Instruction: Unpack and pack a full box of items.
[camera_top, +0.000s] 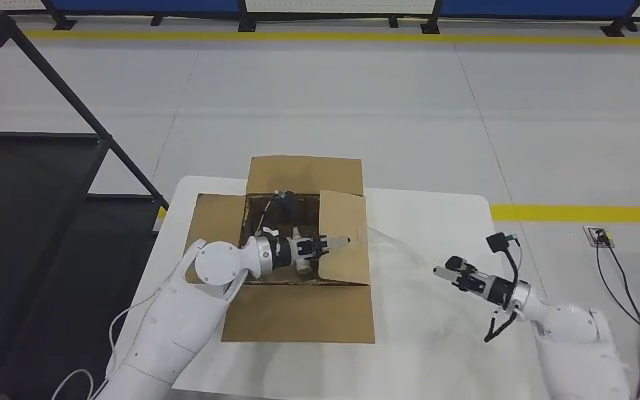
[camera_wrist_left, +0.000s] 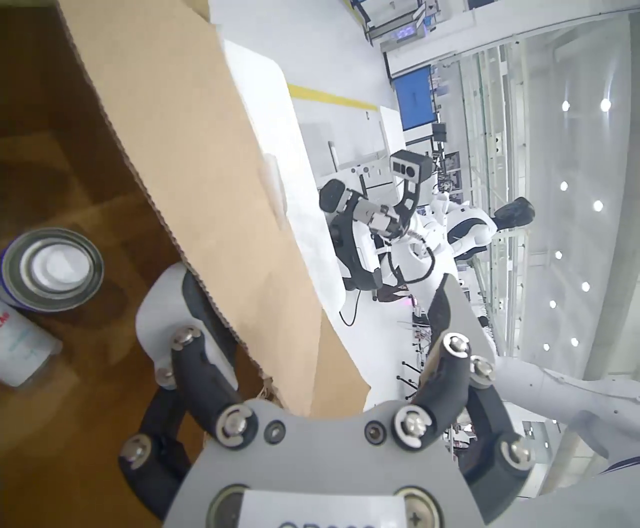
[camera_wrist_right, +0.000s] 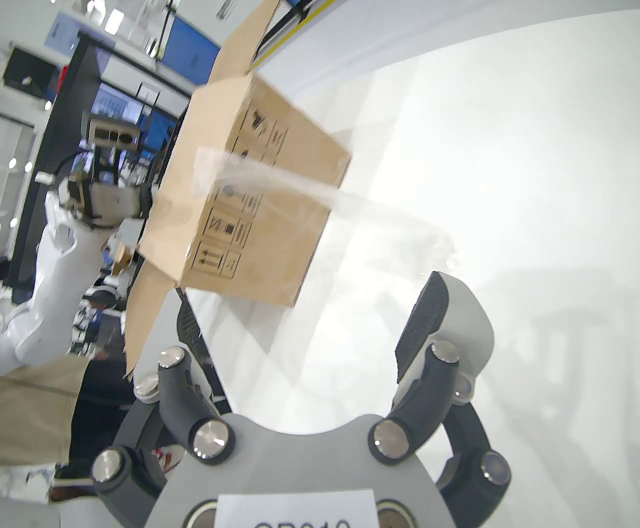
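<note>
**A:** What does the top view give you?

**B:** The cardboard box (camera_top: 300, 240) sits open on the white counter (camera_top: 430, 340), flaps spread. My left gripper (camera_top: 332, 247) is at its right flap (camera_top: 343, 235). My right gripper (camera_top: 447, 268) hangs over the counter, well to the right of the box.

**A:** And your left wrist?

**B:** My fingers (camera_wrist_left: 162, 310) are apart and straddle that flap's edge, one inside the box and one outside. A metal can (camera_wrist_left: 52, 270) is down in the box.

**A:** Right wrist?

**B:** My fingers (camera_wrist_right: 450, 310) are spread with nothing between them. The box stands beyond, with clear tape (camera_wrist_right: 300, 187) trailing from its side.
</note>
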